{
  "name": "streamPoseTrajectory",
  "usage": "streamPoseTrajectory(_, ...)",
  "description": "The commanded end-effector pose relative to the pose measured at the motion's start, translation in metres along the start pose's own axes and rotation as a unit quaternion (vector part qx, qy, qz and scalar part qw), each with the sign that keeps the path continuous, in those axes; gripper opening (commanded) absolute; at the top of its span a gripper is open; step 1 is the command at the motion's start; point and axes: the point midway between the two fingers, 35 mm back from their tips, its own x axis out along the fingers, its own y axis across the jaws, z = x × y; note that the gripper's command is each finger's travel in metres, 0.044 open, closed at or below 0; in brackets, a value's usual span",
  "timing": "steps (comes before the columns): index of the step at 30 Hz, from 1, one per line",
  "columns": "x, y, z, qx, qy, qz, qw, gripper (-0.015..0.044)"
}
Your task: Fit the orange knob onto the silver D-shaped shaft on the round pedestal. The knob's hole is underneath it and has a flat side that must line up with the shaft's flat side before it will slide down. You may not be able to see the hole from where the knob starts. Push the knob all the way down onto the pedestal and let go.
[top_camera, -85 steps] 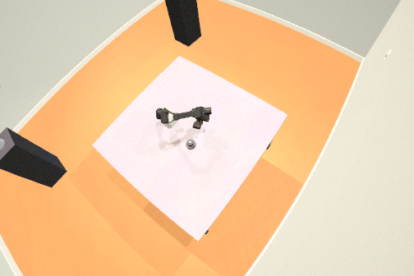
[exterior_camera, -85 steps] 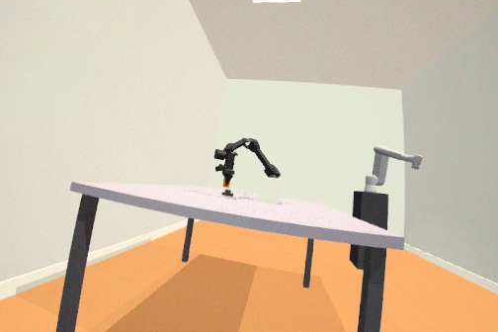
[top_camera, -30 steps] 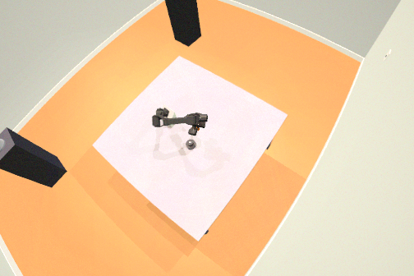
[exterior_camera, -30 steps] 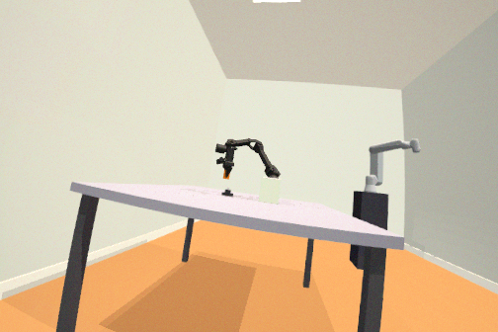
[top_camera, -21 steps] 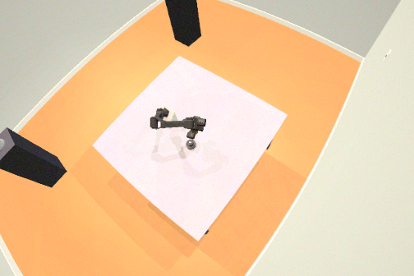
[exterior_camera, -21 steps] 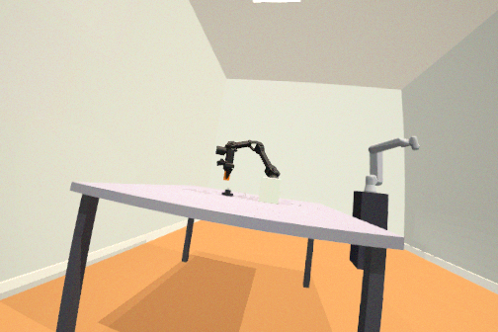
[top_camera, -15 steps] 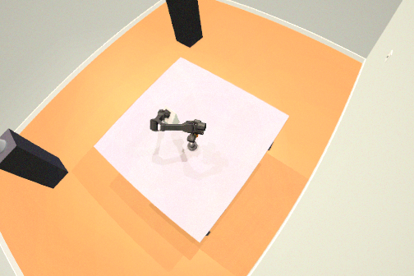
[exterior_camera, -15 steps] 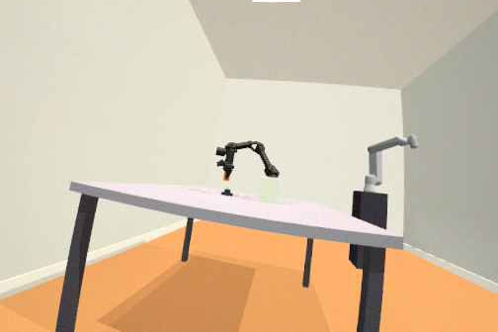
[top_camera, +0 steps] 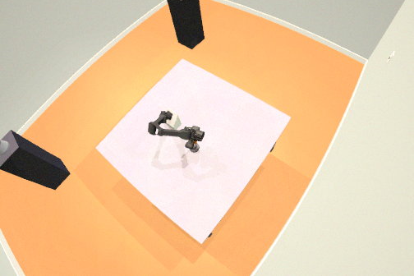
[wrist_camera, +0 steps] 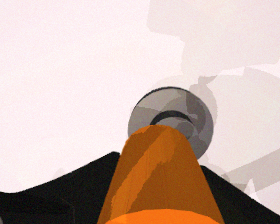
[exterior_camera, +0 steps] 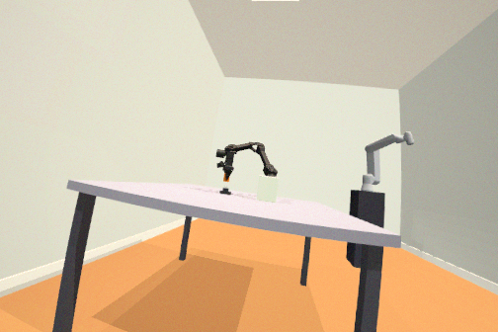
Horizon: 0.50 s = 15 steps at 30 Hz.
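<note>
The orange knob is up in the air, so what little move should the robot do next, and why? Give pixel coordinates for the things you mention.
Probably a small shift to centre the orange knob (wrist_camera: 153,170) over the round pedestal (exterior_camera: 225,192) (wrist_camera: 141,120), before lowering. The knob hangs above it in the jaws, and whether the flat sides match can't be seen.

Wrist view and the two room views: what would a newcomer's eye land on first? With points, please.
The orange knob (wrist_camera: 158,175), big in the wrist view's lower middle, between the gripper's (exterior_camera: 226,176) (wrist_camera: 158,165) dark fingers. Just beyond it in that view is the round grey pedestal (top_camera: 194,149) (exterior_camera: 225,192) (wrist_camera: 141,117), partly covered by the knob. In the room views, the pale table (top_camera: 230,105) (exterior_camera: 163,196) stands out against the orange floor (top_camera: 94,85) (exterior_camera: 277,265).
</note>
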Motion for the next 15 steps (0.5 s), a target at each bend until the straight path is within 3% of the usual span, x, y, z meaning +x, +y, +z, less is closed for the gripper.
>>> streamPoseTrajectory(1, 0.0032, -0.0126, -0.0064, -0.001, 0.0, -0.004, 1.0, 0.0)
streamPoseTrajectory(7, 0.0046, -0.0156, -0.0081, 0.014, 0.001, -0.005, 1.0, 0.0)
streamPoseTrajectory(15, 0.0046, -0.0181, -0.0091, 0.123, 0.001, -0.005, 0.992, 0.0)
